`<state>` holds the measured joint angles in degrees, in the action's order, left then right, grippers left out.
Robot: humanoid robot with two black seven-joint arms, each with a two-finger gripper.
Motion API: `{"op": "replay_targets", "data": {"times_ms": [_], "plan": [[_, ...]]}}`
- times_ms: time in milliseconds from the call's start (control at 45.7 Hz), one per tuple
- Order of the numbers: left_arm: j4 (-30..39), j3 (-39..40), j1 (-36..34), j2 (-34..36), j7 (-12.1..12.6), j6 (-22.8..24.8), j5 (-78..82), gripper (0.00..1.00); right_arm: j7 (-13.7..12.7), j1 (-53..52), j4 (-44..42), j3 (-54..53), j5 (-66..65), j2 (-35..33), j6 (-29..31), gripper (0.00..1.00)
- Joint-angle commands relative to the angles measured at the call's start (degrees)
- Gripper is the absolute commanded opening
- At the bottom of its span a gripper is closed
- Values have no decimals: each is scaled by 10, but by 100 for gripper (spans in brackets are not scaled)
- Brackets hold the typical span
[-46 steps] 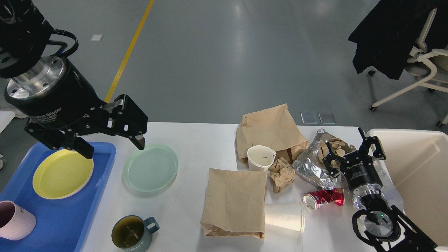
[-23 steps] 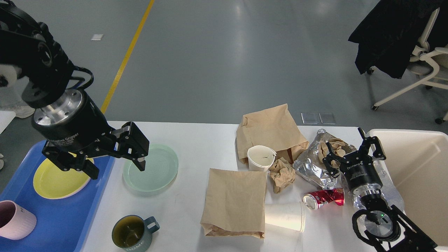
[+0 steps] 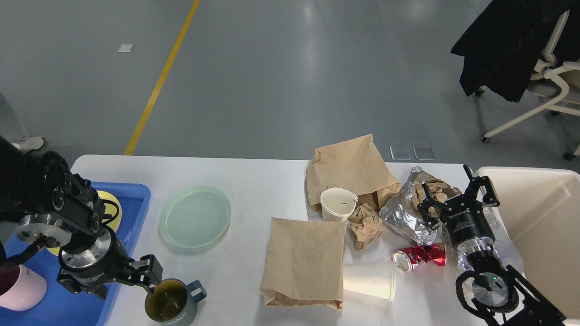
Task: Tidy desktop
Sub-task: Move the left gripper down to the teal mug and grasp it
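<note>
The white desktop (image 3: 253, 176) is strewn with dishes and rubbish. My left gripper (image 3: 126, 281) is low at the front left, open, straddling the edge of the blue tray (image 3: 136, 199). Its right finger sits just left of the rim of a teal mug (image 3: 171, 302) with a brownish-olive inside. A mint green plate (image 3: 195, 216) lies beyond it. My right gripper (image 3: 455, 197) is open above a crumpled silver foil bag (image 3: 401, 219), holding nothing.
The tray holds a yellow plate (image 3: 113, 204), mostly hidden by my arm, and a pink mug (image 3: 20, 290). Two brown paper bags (image 3: 302, 260) (image 3: 349, 165), two paper cups (image 3: 337, 203) (image 3: 369, 280), crumpled paper (image 3: 364, 225) and a red can (image 3: 419, 255) lie mid-table. A cream bin (image 3: 543, 217) stands right.
My left arm has dropped and come toward me, from above the yellow and green plates to beside the teal mug. The right arm and the rubbish have stayed put.
</note>
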<state>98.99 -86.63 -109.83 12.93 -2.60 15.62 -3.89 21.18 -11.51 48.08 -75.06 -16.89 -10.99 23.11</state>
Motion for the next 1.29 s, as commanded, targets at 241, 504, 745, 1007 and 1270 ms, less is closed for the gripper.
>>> {"op": "replay_targets", "data": {"times_ms": [241,504,745,1007,1270], "plan": [[-102,39,172,-22,-2,-55,12,87,0,0,0,0,1,0,0,100],[-136,55,203,-32,-1,-85,11,74,0,0,0,0,1,0,0,100],[-150,56,222,-42,0,-94,10,45,0,0,0,0,-1,0,0,100],[-163,60,235,-44,2,-95,5,7,0,0,0,0,1,0,0,100],[-164,61,236,-44,-1,-92,6,0,0,0,0,0,1,0,0,100]]}}
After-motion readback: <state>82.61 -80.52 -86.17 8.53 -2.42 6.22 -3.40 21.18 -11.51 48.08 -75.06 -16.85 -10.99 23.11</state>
